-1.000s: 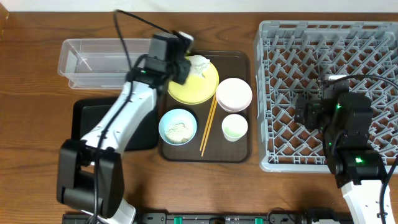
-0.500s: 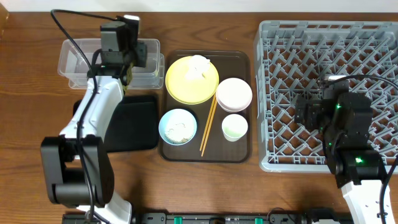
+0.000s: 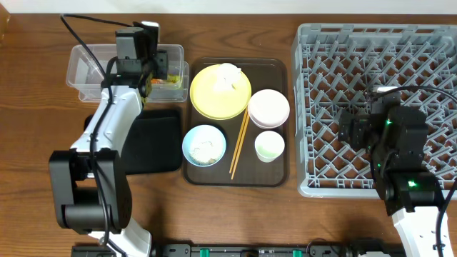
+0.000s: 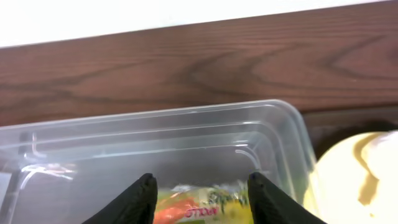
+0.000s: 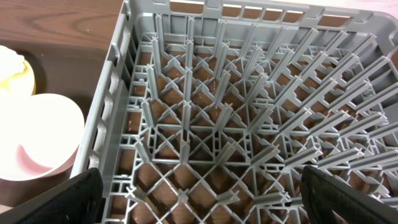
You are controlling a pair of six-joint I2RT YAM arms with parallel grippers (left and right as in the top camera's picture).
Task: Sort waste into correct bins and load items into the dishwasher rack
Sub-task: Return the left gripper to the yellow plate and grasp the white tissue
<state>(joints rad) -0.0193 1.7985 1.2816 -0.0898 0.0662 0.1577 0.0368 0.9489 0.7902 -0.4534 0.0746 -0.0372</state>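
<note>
Right, I have the snack wrapper (image 4: 202,210) down at the right end of the clear box (image 4: 186,115), its long axis running crosswise from one left finger to the other and roughly along the length of the box. It is crinkled, yellow-green with an orange-red patch and some small print I cannot read. The left gripper (image 4: 201,186) hangs over that end of the box with its fingers (image 4: 144,198) well apart and the wrapper filling the gap; I cannot tell whether they press on it or only flank it.

Just beside the box on the right sits the brown serving tray (image 3: 275,171). On it are the yellow plate (image 3: 214,100) with the crumpled tissue (image 3: 228,73) at its far edge, a pinkish bowl (image 3: 268,107), a blue bowl (image 3: 193,139) holding rice (image 3: 206,148), a green cup (image 3: 269,146), and the chopsticks (image 3: 240,143) lying between the bowls. The black tray (image 3: 153,143) lies in front of the box, partly under the left arm.

My right gripper (image 5: 214,193) is spread wide over the grey rack (image 3: 428,43), holding nothing.
</note>
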